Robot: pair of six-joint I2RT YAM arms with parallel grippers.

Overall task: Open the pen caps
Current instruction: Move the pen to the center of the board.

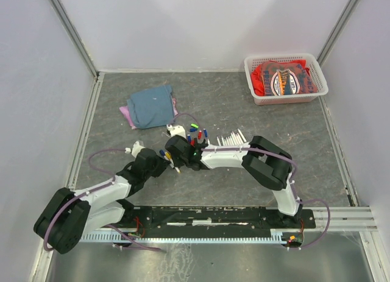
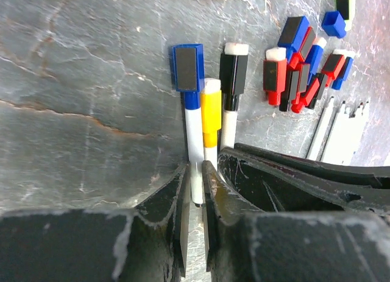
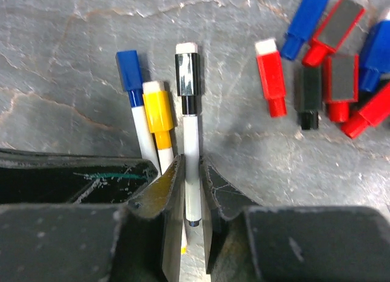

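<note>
Left fingers point(image 2: 175, 200) clamping blue-capped pen point(image 2: 194, 136), right fingers point(image 3: 166, 190) clamping black-capped pen point(image 3: 191, 142), caps point(image 2: 187, 67) beyond them

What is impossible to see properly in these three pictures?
- Left wrist view: whether the jaws of the left gripper already press the blue-capped pen; shadow fills the gap.
- Right wrist view: the same for the right gripper and the black-capped pen; a finger hides part of the yellow-capped pen's middle.
- Top view: these pens are too small, and the arms cover them.
</note>
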